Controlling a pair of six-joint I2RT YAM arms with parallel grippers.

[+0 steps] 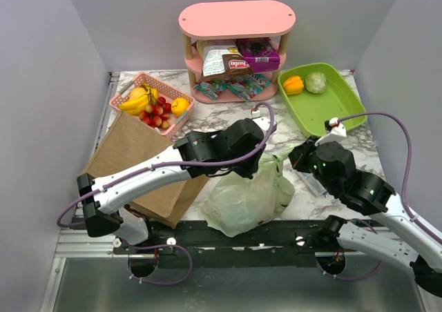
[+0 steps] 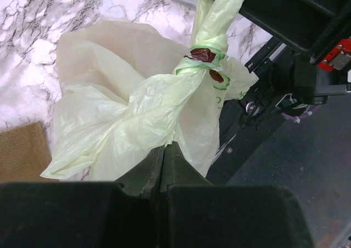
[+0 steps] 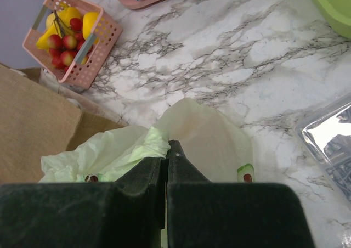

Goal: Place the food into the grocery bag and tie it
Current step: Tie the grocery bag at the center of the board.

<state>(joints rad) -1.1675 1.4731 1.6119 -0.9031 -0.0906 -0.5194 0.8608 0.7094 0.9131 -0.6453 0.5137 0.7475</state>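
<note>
grocery bag point(image 1: 238, 201) lies left-to-right, knotted neck point(image 2: 202, 61) at right end

A robot test cell in a lab, not a home: plain grey panels point(image 1: 41, 84) box in the marble-patterned table point(image 1: 228, 115) on three sides. The left arm point(image 1: 152, 170) and right arm point(image 1: 387, 201), trailing purple cables point(image 1: 387, 115), are bolted to a metal rail point(image 1: 72, 244) along the bottom of the frame. Staged props line the top: a pink shelf point(image 1: 237, 18), a pink basket point(image 1: 168, 85), a green tray point(image 1: 328, 112)
</note>
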